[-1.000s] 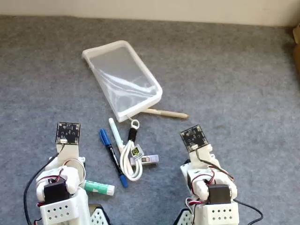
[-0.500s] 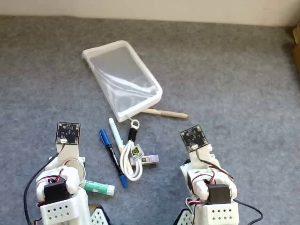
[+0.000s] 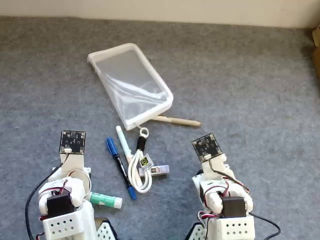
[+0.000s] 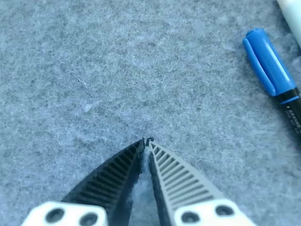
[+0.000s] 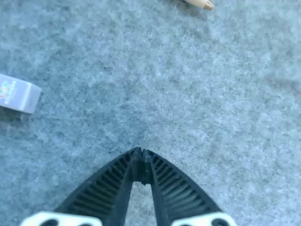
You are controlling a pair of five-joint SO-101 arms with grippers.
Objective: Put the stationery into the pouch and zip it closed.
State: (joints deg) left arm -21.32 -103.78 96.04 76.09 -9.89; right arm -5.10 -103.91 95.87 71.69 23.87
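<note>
A clear pouch (image 3: pixel 131 83) with a white rim lies on the grey carpet at the back. A beige pen (image 3: pixel 177 120) (image 5: pixel 198 3) rests at its near corner. Nearer the arms lie a blue marker (image 3: pixel 119 166) (image 4: pixel 272 70), a pale pen (image 3: pixel 123 141), a white cable loop with a black clip (image 3: pixel 139 169), a small eraser (image 3: pixel 158 170) (image 5: pixel 17 94) and a green-capped glue stick (image 3: pixel 105 200). My left gripper (image 4: pixel 146 142) is shut and holds nothing, just left of the blue marker. My right gripper (image 5: pixel 139 155) is shut and bare, right of the eraser.
Grey carpet (image 3: pixel 250 90) stretches wide to the right of the pouch and beyond it. A brown object (image 3: pixel 316 45) sits at the far right edge. Both arm bases stand at the near edge.
</note>
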